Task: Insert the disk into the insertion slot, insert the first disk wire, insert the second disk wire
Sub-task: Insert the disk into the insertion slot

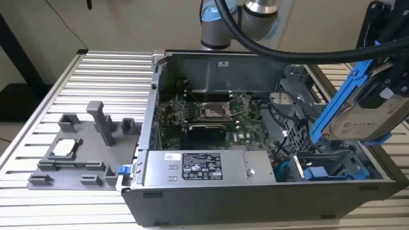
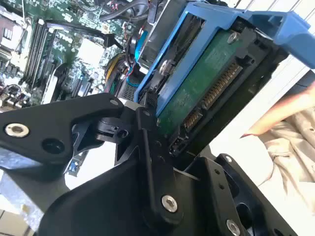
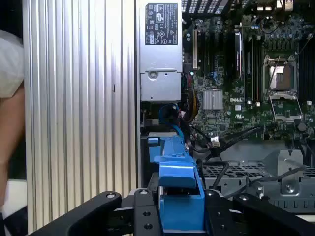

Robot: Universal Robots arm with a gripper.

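The hand (image 3: 181, 209) was closed on the disk (image 1: 361, 112), gripping it by its blue carrier frame, with the black fingers (image 3: 142, 211) pressed on both sides of the frame. In the exterior view the disk hung tilted above the insertion slot (image 1: 332, 165), not yet inside it. The slot sat in the open computer case (image 1: 191, 203), at the exterior view's right of the silver power-supply box (image 1: 198, 167).

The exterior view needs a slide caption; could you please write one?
The tool holds the disk tilted above the insertion slot in the open computer case.
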